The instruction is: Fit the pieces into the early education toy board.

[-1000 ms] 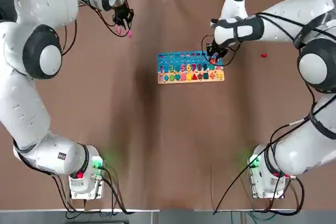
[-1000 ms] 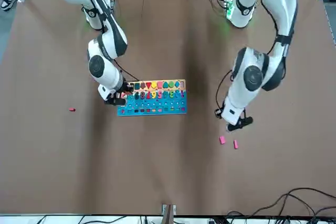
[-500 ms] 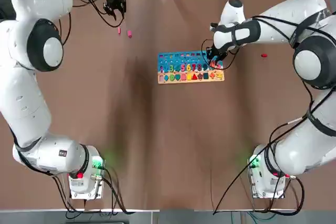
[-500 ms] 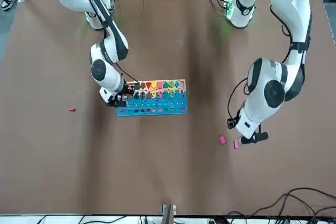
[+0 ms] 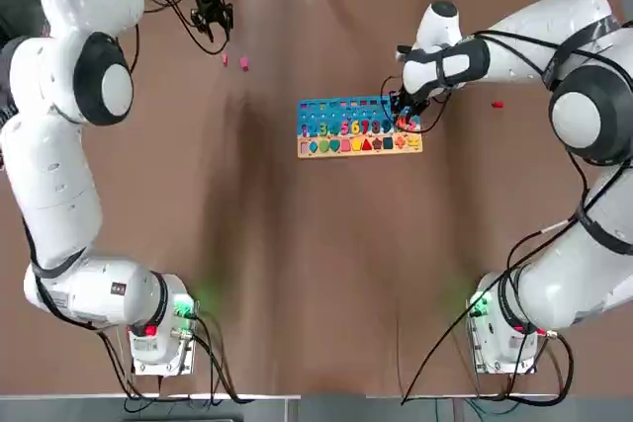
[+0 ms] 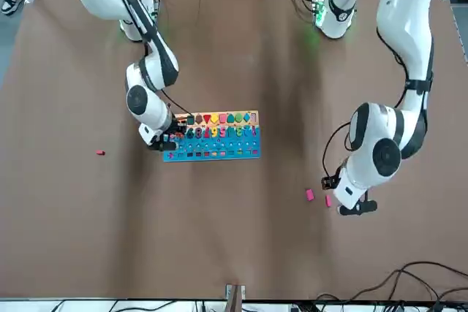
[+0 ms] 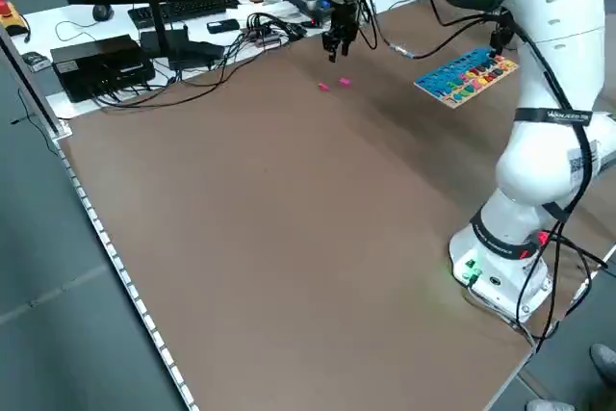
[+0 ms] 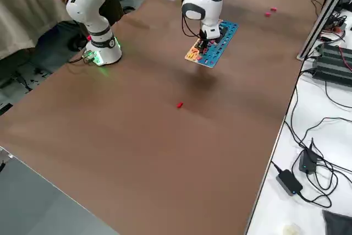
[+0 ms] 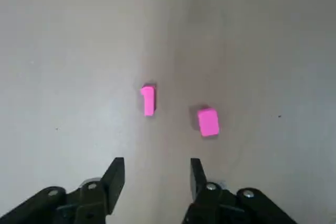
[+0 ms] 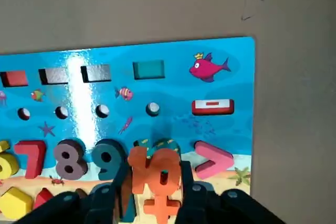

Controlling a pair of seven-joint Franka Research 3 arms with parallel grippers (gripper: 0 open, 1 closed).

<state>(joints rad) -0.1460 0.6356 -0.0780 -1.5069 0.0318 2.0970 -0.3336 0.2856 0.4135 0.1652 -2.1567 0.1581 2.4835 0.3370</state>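
Pink pieces (image 9: 148, 100), their long axes along the parted left fingers (image 9: 116, 174), are shown just ahead, while the right gripper (image 10: 155, 182) is clamped on an orange piece (image 10: 153, 172) over the toy board (image 10: 226, 85).

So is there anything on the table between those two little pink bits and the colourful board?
No. The top view shows only bare brown table between the pink bits and the board.
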